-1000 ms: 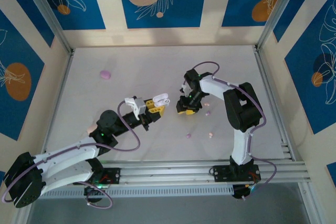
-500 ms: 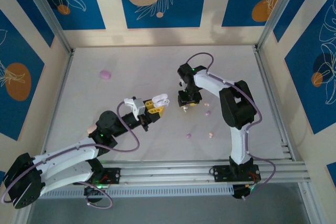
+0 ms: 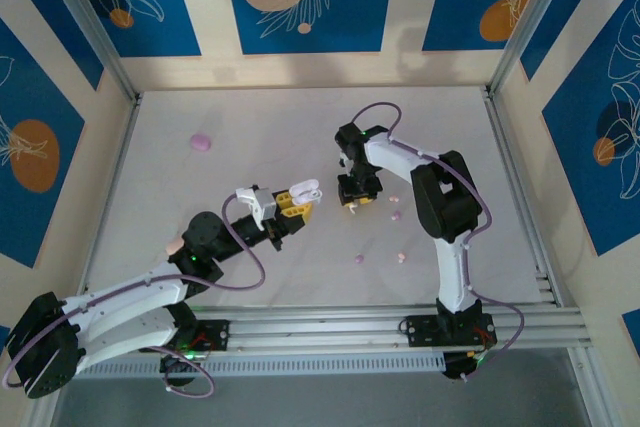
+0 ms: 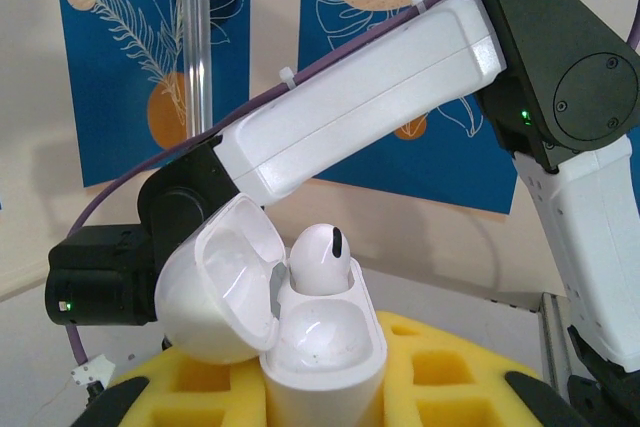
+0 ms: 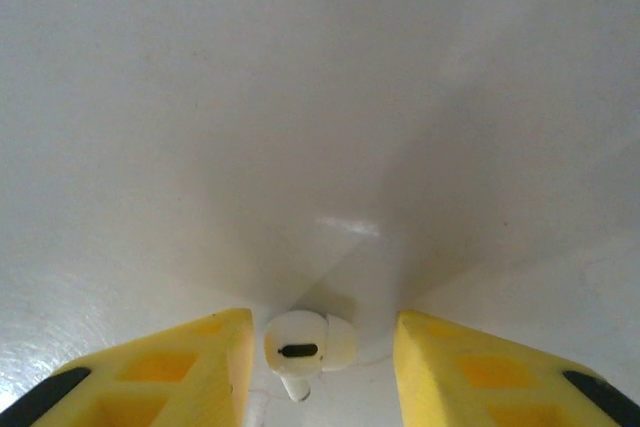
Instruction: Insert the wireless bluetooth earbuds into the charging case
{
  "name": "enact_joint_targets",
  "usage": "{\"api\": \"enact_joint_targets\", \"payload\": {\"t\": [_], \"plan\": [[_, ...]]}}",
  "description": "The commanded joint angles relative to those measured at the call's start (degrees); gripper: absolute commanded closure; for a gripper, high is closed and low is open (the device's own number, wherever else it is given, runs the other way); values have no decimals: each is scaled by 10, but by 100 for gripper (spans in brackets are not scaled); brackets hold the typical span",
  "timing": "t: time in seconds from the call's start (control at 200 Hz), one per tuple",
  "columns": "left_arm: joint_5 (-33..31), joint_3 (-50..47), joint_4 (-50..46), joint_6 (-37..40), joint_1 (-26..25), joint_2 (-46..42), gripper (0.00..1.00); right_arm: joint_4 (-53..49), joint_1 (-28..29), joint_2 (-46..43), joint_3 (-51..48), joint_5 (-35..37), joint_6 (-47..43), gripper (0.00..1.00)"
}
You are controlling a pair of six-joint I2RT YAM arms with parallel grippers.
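From above, the left gripper [image 3: 297,203] is clamping the open charging case [image 3: 308,188] over the middle of the table [image 3: 250,117]. The right gripper [image 3: 352,203] is pointing down at the table just beside the case. A purple earbud [image 3: 358,259] and a pink earbud [image 3: 400,258] are lying loose on the right half, toward the near edge. Another pale earbud [image 3: 395,215] is lying near the right gripper. A purple case [image 3: 201,141] is sitting well apart, toward the far left corner.

At the left wrist, the yellow fingers [image 4: 440,372] are squeezing the case's body from both sides. Its lid [image 4: 215,287] is hanging open to one side. A seated earbud [image 4: 318,259], white, is standing upright in one socket. The right arm [image 4: 370,97] is reaching across behind.

At the right wrist, the gripper's fingers [image 5: 190,367] are standing apart, holding nothing. They are flanking a white earbud [image 5: 300,345] that is lying on the table between them, with a gap showing on each side.
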Motion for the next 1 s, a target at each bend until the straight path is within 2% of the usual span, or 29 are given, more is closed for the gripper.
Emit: {"api": "enact_joint_targets", "payload": {"t": [0.0, 0.655, 0.995], "plan": [[-5, -2, 21, 3, -8, -9, 81, -16, 4, 14, 16, 2, -1, 59], [-5, -2, 24, 2, -8, -6, 81, -16, 9, 26, 8, -5, 22, 69], [-5, -2, 24, 1, -9, -7, 82, -31, 14, 17, 2, 13, 36, 65]]}}
